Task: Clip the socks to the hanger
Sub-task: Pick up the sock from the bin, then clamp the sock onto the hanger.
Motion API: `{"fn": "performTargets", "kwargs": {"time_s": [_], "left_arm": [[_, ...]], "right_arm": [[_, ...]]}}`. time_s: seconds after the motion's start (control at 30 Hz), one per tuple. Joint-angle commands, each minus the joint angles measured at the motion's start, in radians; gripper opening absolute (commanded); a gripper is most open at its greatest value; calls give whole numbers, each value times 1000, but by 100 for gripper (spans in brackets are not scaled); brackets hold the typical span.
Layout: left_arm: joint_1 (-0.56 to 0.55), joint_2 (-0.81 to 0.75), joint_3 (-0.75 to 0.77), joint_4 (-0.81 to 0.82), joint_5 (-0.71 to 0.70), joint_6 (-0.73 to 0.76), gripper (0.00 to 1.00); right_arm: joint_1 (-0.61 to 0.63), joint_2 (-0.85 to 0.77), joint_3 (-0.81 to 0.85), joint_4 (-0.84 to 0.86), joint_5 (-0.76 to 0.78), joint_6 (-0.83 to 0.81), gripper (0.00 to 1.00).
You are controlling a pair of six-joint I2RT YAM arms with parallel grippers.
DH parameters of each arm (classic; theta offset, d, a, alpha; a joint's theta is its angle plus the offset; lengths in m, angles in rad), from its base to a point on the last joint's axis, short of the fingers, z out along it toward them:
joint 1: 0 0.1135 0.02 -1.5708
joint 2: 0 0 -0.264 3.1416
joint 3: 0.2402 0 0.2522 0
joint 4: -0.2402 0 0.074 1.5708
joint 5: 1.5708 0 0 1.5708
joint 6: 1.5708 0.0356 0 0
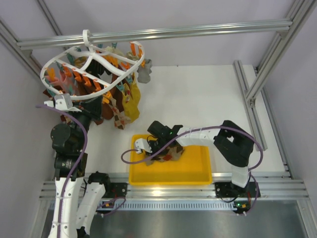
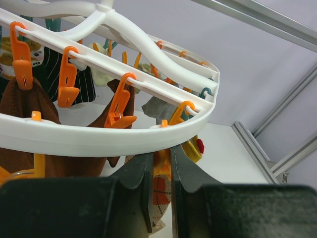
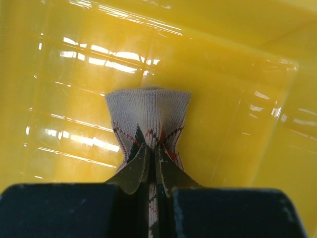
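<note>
Mostly done: many clipped socks (image 1: 130,101) hanging from hanger (image 2: 99,141) over far-left of counter (image 1: 198,94). Left hand (image 2: 161,171) pinched shut on orange clip (image 2: 163,162) under rim. Right hand (image 3: 152,161) clamped tight on argyle sock (image 3: 148,111) down in yellow tray (image 3: 228,74). Likely last one, not yet lifted or clipped.
</note>
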Motion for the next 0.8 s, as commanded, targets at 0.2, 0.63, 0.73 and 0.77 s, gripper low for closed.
{"fn": "performTargets", "kwargs": {"time_s": [0.2, 0.63, 0.73, 0.77], "left_arm": [[4, 33, 31, 23, 0, -10, 0], [4, 54, 42, 29, -10, -44, 0], [4, 56, 42, 30, -11, -47, 0], [4, 53, 42, 30, -13, -48, 0]], "right_arm": [[-46, -271, 49, 250, -193, 240, 0], [-31, -238, 232, 882, -248, 820, 0], [-17, -190, 229, 919, -183, 826, 0], [-18, -178, 223, 935, -167, 843, 0]]}}
